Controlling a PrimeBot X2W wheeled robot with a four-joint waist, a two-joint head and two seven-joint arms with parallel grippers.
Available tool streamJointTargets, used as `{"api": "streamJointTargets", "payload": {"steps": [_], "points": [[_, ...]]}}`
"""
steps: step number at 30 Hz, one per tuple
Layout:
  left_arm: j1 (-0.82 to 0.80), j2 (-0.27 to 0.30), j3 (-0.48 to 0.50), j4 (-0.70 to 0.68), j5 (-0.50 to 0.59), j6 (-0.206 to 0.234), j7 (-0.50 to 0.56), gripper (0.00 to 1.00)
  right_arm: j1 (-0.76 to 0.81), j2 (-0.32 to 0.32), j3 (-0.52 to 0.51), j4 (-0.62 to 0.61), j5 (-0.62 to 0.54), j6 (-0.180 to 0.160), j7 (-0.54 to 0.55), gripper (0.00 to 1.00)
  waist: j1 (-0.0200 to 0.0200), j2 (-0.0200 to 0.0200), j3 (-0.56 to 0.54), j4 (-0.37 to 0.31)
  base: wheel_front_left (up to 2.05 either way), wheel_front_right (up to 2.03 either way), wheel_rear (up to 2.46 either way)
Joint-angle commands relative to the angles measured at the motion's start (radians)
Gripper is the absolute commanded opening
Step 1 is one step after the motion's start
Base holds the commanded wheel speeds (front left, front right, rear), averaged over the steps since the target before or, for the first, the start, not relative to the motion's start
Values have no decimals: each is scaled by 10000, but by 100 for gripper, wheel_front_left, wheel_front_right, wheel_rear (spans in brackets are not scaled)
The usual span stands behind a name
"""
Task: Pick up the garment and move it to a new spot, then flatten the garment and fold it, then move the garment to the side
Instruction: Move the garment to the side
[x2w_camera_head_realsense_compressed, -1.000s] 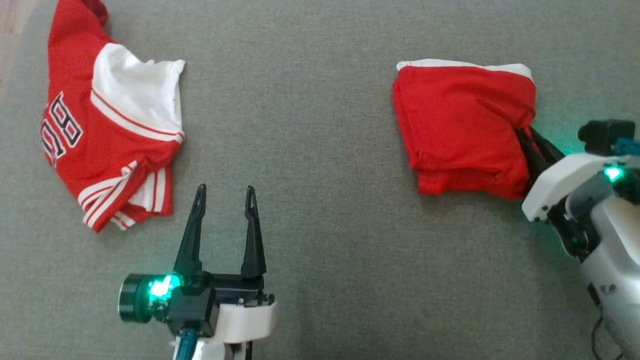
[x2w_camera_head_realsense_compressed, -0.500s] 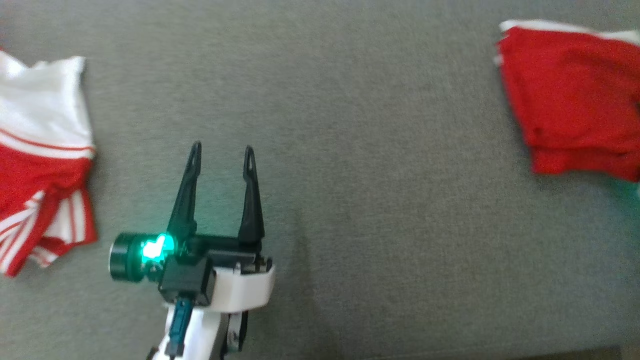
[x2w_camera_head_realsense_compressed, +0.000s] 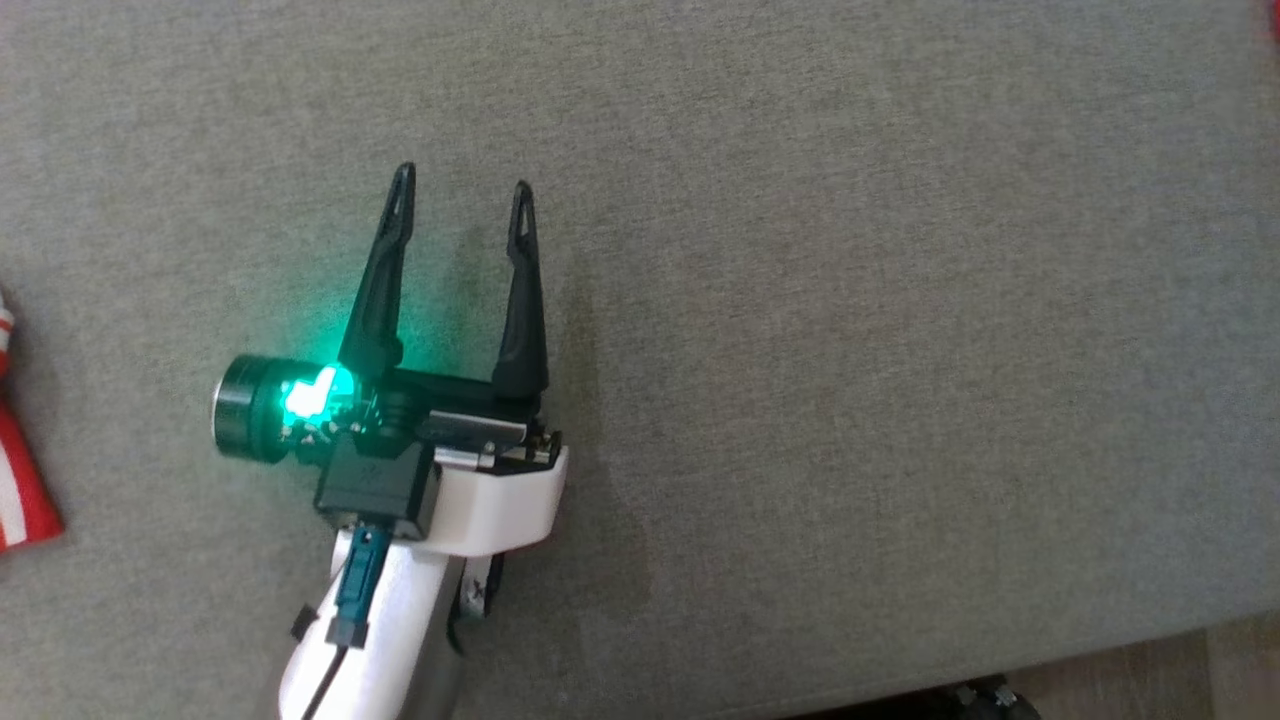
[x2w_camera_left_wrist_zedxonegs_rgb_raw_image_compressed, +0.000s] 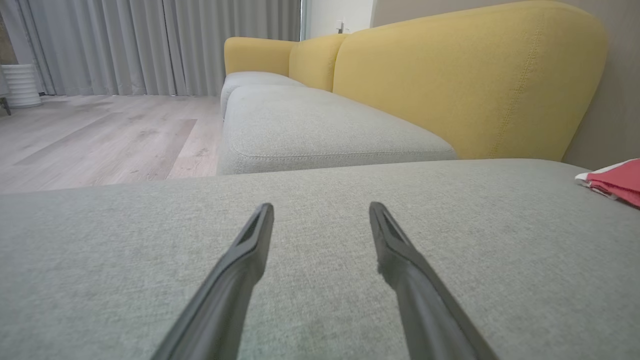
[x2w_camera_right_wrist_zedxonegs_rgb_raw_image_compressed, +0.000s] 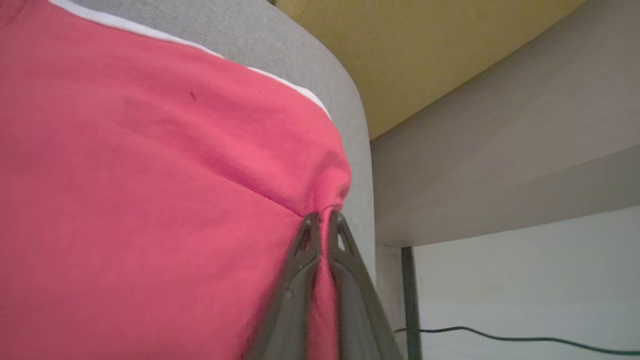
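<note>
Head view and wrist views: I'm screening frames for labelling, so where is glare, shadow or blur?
Head view: the green light on the left gripper blooms, tinting the grey cushion; shadow to its right. Left wrist view: sharp; fingers soften near the lens. Right wrist view: the right gripper blurs low down, shut on the red garment.

red white-trimmed garment (x2w_camera_right_wrist_zedxonegs_rgb_raw_image_compressed: 150, 175) lies on grey cushion (x2w_camera_right_wrist_zedxonegs_rgb_raw_image_compressed: 280, 45), edge pinched.

Right end effector (x2w_camera_right_wrist_zedxonegs_rgb_raw_image_compressed: 324, 220) pinched on red garment (x2w_camera_right_wrist_zedxonegs_rgb_raw_image_compressed: 150, 190) edge atop grey cushion (x2w_camera_right_wrist_zedxonegs_rgb_raw_image_compressed: 320, 85).
</note>
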Motion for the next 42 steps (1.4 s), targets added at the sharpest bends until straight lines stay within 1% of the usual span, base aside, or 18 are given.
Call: {"api": "streamJointTargets", "payload": {"steps": [1,4,6,9,12,15,18,20,23,25,26,28,30,33,35,36,42], "points": [[-32,-9,201,-282,22,-35,-40,100,97,-695,-255,81,-518,65,-249,100,-2,1,37,120,0,0,0],[-45,-9,173,-254,-83,32,-40,100,-88,-387,-906,424,-1521,65,-596,100,-2,1,-133,330,0,0,0],[34,-9,154,-209,-147,94,-40,100,-8,106,-1262,561,-1996,65,-642,100,-2,1,-361,479,0,0,0],[242,-9,150,-112,-238,179,-40,100,291,1061,-1813,512,-2457,65,-715,100,-2,1,-861,699,0,0,0],[583,-9,246,59,-332,257,-40,100,876,2396,-2283,232,-2455,65,-890,100,-2,1,-1511,845,0,0,0],[976,-9,380,274,-380,252,-40,100,1600,3655,-2367,-158,-2415,65,-1141,100,-2,1,-2222,945,0,0,0],[1358,-9,542,456,-477,204,-40,100,2287,4797,-2188,-503,-2193,65,-1393,100,-2,1,-2930,1022,0,0,0],[1594,-9,669,604,-505,165,-40,100,2710,5445,-1979,-657,-1918,65,-1587,100,-2,1,-3368,1071,0,0,0],[1941,-9,872,830,-533,140,-40,100,3320,6242,-1495,-922,-1488,65,-1902,100,-2,1,-3985,1111,0,0,0],[2163,-9,998,944,-526,128,-40,100,3743,6641,-1212,-1137,-1212,65,-2038,100,-2,1,-4406,1135,0,0,0],[2163,-9,998,944,-526,128,-40,100,3743,6641,-1212,-1137,-1212,65,-2038,100,-2,1,-4406,1135,0,0,0],[2370,-9,1070,992,-468,78,-40,100,4192,6899,-1119,-1344,-1079,65,-2089,100,-2,1,-4817,1195,0,0,0],[2593,-9,1135,991,-450,44,-40,100,4679,7139,-1144,-1963,-1178,65,-2097,100,-2,1,-5209,1234,0,0,0],[2989,-9,1235,1005,-510,-32,-40,100,5555,7496,-1352,-2964,-1509,65,-2101,100,-2,1,-5776,1269,0,0,0],[3265,-9,1255,1030,-414,-91,-40,100,6161,7763,-1697,-3576,-1709,65,-2102,100,-2,1,-6121,1326,0,0,0],[3526,-9,1273,1043,-363,-125,-40,100,6725,7995,-2017,-4156,-1915,65,-2102,100,-2,1,-6351,1399,0,0,0],[4076,-9,1403,906,-440,-130,-40,100,7909,8330,-2517,-5280,-2593,65,-2103,100,-2,1,-6837,1524,0,0,0]]}}
